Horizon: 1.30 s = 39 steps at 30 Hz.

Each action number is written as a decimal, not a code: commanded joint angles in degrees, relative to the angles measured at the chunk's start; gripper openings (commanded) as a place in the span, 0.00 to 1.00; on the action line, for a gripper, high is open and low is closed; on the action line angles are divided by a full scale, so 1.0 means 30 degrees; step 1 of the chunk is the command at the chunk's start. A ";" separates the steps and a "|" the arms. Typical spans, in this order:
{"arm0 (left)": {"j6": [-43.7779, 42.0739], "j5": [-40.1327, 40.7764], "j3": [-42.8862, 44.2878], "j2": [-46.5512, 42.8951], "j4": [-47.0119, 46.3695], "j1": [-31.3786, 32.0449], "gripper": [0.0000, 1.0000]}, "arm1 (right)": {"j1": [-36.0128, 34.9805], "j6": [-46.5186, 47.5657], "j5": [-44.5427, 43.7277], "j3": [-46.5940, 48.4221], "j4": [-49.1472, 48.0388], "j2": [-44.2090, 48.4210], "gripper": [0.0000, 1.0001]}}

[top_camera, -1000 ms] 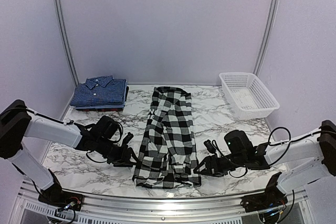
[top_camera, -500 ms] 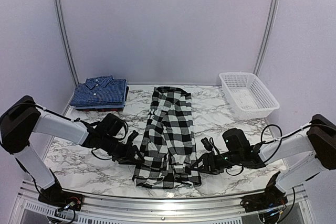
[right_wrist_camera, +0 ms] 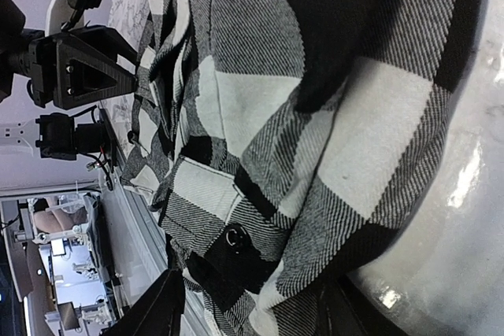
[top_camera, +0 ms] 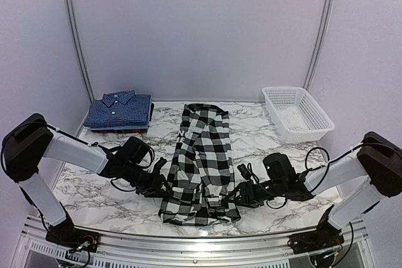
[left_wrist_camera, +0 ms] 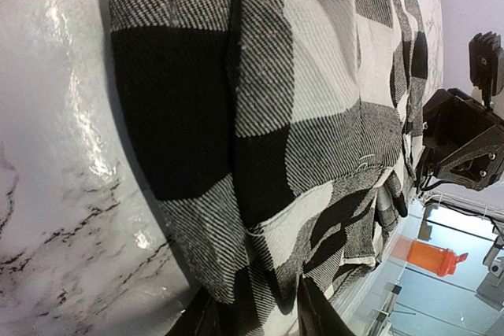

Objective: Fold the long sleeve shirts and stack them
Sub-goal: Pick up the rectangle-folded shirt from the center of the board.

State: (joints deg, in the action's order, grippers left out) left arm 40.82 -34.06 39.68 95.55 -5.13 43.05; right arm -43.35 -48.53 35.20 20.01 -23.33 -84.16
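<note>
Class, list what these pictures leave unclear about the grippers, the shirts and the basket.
- Left gripper: left wrist view, bottom edge cuts off fingertips; grip on checked shirt unclear.
- Right gripper: right wrist view, likewise.
- Lettering: top view, too small to read.
- Blue stack: top view, count hidden under the top one.
- Basket: top view, contents too small.

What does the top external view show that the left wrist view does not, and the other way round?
Only the top external view shows the folded dark blue shirts at the far left and the white mesh basket at the far right. Only the left wrist view shows the cloth's weave close up and an orange object beyond the marble table. Both show the black-and-white checked shirt and that table.
</note>
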 commanded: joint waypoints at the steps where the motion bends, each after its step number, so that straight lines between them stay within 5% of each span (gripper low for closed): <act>1: 0.0195 -0.0013 -0.0447 0.0337 0.0082 0.0022 0.31 | 0.0084 0.0019 -0.2291 0.0999 0.4499 0.0774 0.57; 6: 0.0329 -0.0045 -0.0627 0.0203 0.0013 0.0120 0.28 | -0.0837 -0.0027 -0.4726 0.2114 0.7375 0.1618 0.57; 17: 0.0421 -0.0397 -0.0719 0.0135 -0.0445 0.0208 0.23 | -0.2221 -0.0949 -0.4652 0.2891 0.6578 -0.0600 0.56; 26: 0.0631 -0.0447 -0.0812 -0.0142 -0.0927 0.0387 0.20 | -0.2490 -0.1469 -0.5030 0.2967 0.6375 -0.0858 0.41; 32: 0.1172 -0.0772 -0.0783 -0.0249 -0.1663 0.0571 0.16 | -0.2489 -0.1313 -0.4816 0.3405 0.6092 -0.1074 0.16; 39: 0.1805 -0.1115 -0.0451 -0.0811 -0.1847 0.0567 0.08 | -0.2431 -0.1462 -0.4189 0.3546 0.5284 -0.0777 0.00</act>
State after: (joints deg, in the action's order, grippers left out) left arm 44.97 -35.55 38.06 95.46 -9.19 44.53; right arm -50.26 -52.51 21.85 29.32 -8.08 -86.32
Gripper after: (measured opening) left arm 0.102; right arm 0.027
